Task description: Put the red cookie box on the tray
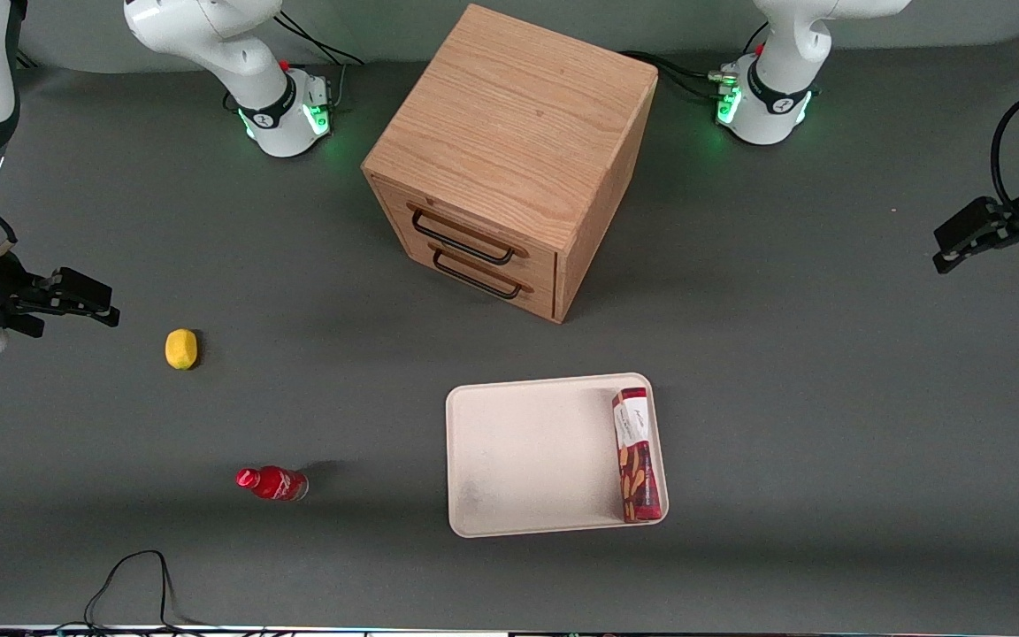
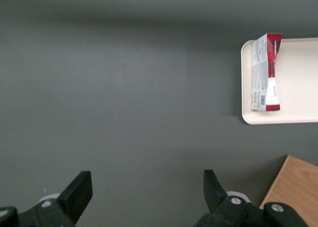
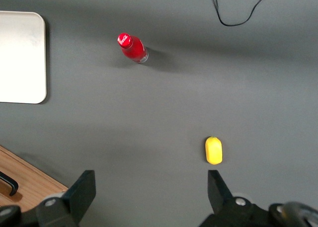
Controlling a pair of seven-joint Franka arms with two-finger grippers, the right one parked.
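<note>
The box (image 1: 635,456) lies in the tray (image 1: 527,456), along its rim at the working arm's end. The hand (image 1: 961,246) hangs open above bare worktop (image 1: 828,354), well apart. The cabinet (image 1: 509,159) stands farther from the camera than the tray; a lemon (image 1: 180,349) and a bottle (image 1: 272,483) lie toward the parked arm's end.

Grey table (image 1: 828,425): cabinet (image 1: 509,159), tray (image 1: 527,456), lemon (image 1: 180,349), red bottle (image 1: 272,483).

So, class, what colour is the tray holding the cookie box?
Cream-white tray, clearest in the front view; the hand is away from it.
</note>
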